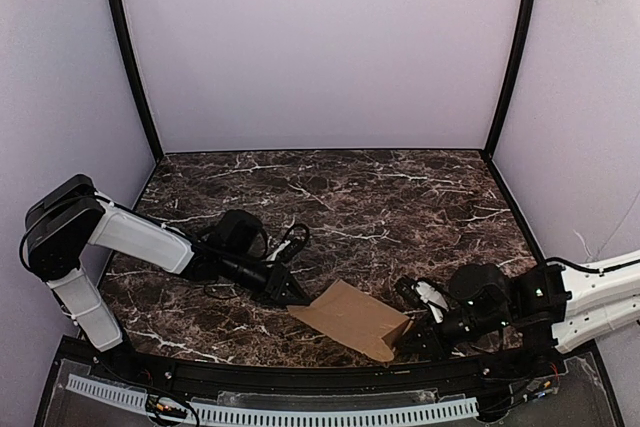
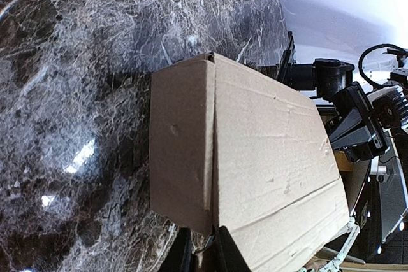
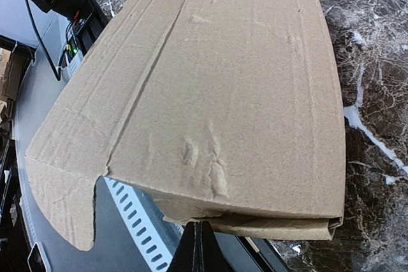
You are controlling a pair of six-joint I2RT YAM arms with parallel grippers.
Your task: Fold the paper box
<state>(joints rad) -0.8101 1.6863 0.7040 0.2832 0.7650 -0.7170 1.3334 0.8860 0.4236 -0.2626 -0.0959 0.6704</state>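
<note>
Paper box: the paper box (image 1: 352, 317) is plain brown cardboard, partly folded up into a box shape, with creases running along its length.
Box position: toward 6 o'clock on the dark marbled table (image 1: 380, 197), close to the near edge and lying askew, with its right end overhanging that edge.
Left gripper: the left gripper (image 1: 292, 295) is at the box's 9 o'clock corner. In the left wrist view its fingers (image 2: 231, 256) stand close together with a sliver of cardboard edge nipped between them.
Right gripper: the right gripper (image 1: 412, 330) is at about 4 o'clock of the box. Its fingers (image 3: 191, 250) are pressed together with only a hairline between them (whether they catch any cardboard I cannot tell), and the tips meet the lowest layer of the open end.
Arms: both reach low over the table, one at each end of the box.
</note>
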